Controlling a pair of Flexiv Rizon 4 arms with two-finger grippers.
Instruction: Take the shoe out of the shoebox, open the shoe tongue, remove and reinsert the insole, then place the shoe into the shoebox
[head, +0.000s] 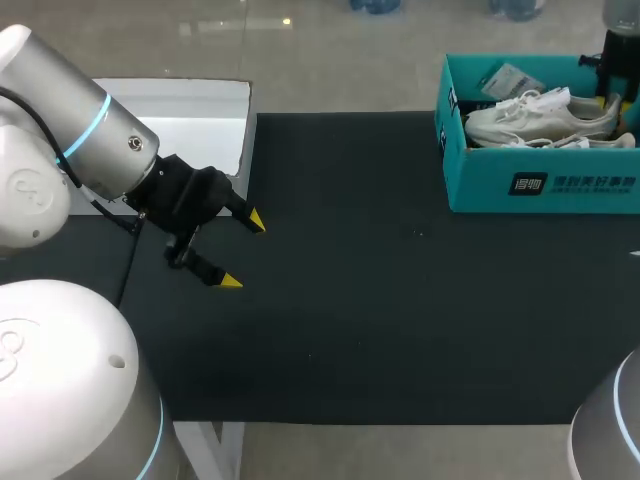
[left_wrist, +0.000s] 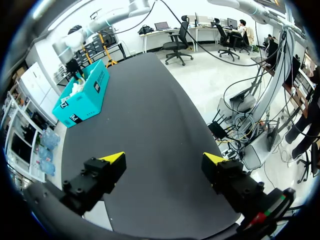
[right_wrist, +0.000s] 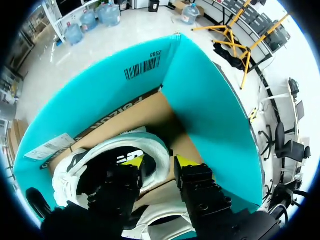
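Observation:
A teal shoebox (head: 545, 185) stands at the back right of the black mat, holding white shoes (head: 540, 115). My right arm (head: 612, 60) comes down into the box at its far end. In the right wrist view, my right gripper (right_wrist: 157, 161) straddles the heel rim of the upper shoe (right_wrist: 150, 142). One finger is inside the shoe's opening and the other outside the heel, slightly apart, inside the box's walls (right_wrist: 200, 90). A second shoe (right_wrist: 160, 210) lies beside it. My left gripper (head: 245, 252) hovers wide open and empty over the mat's left side, far from the shoebox (left_wrist: 82, 97).
A white board (head: 190, 120) lies behind my left gripper at the back left. The black mat (head: 380, 300) stretches between the two arms. A paper tag (head: 505, 80) lies in the box behind the shoes.

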